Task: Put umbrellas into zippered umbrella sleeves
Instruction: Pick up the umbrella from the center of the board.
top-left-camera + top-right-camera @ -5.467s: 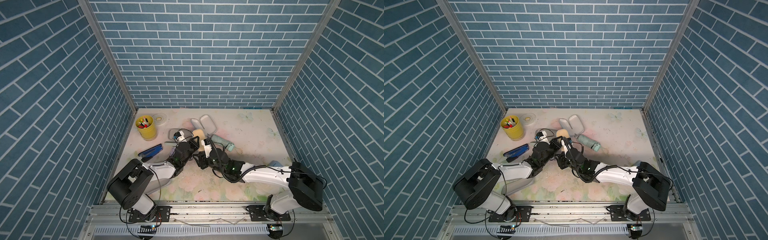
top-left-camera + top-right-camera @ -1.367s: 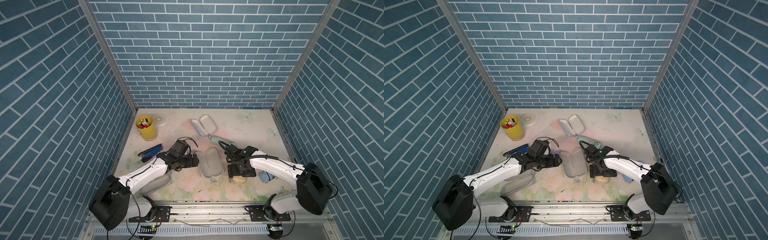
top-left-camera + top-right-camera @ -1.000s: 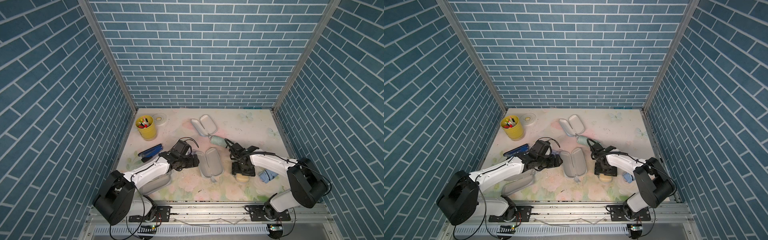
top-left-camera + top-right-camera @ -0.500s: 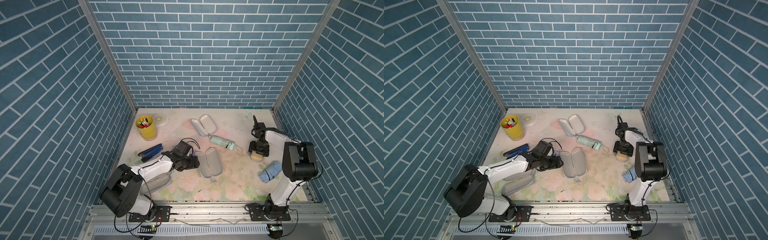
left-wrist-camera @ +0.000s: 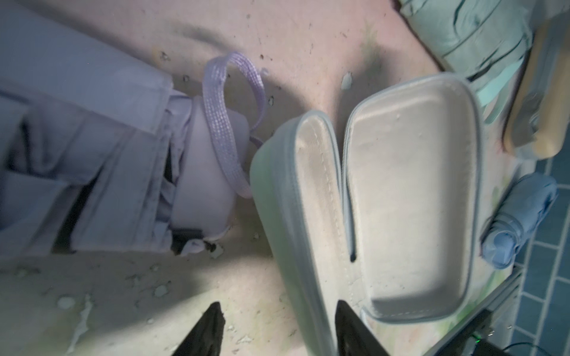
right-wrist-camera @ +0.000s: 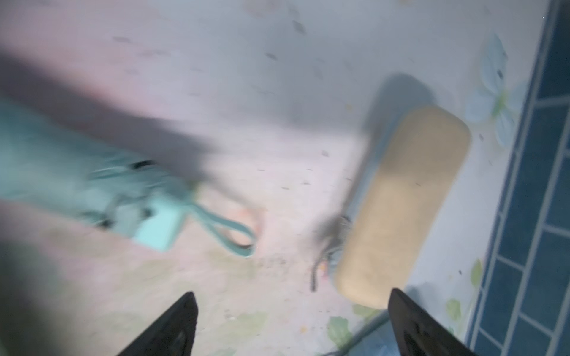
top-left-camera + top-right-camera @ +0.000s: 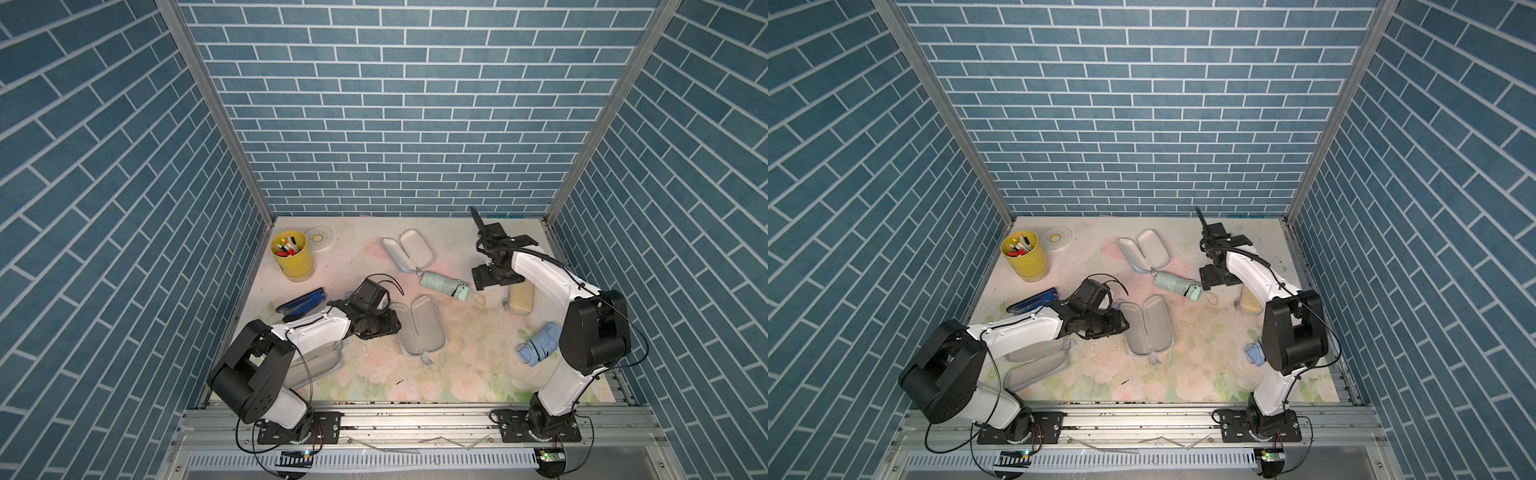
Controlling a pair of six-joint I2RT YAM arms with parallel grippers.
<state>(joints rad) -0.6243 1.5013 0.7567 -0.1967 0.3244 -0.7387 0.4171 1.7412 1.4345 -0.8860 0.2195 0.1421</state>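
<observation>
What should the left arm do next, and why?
Probably close the left gripper on the near wall of the open glasses case: the fingers straddle that wall without pinching yet, and the lilac umbrella lies just beside, ready to go in.

white links (image 7: 316,328), black joints (image 7: 594,332), black cables (image 7: 540,254); fingertips (image 6: 172,329) seemingly black

Booth walled on three sides. Back wall (image 7: 395,124) at 12 o'clock, side walls (image 7: 104,208) at 9 and 3 o'clock: all teal-blue brick pattern, white joints, brick courses slanting on sides. Bare metal posts (image 7: 218,124) at rear corners, 11 and 1 o'clock. Tabletop (image 7: 457,365) pale, faded floral print in pink and green, dark specks and scuffs scattered. Metal rail (image 7: 415,419) along front edge at 6 o'clock; slotted white strip (image 7: 374,459) just beyond it. Light even, shadows soft.
</observation>
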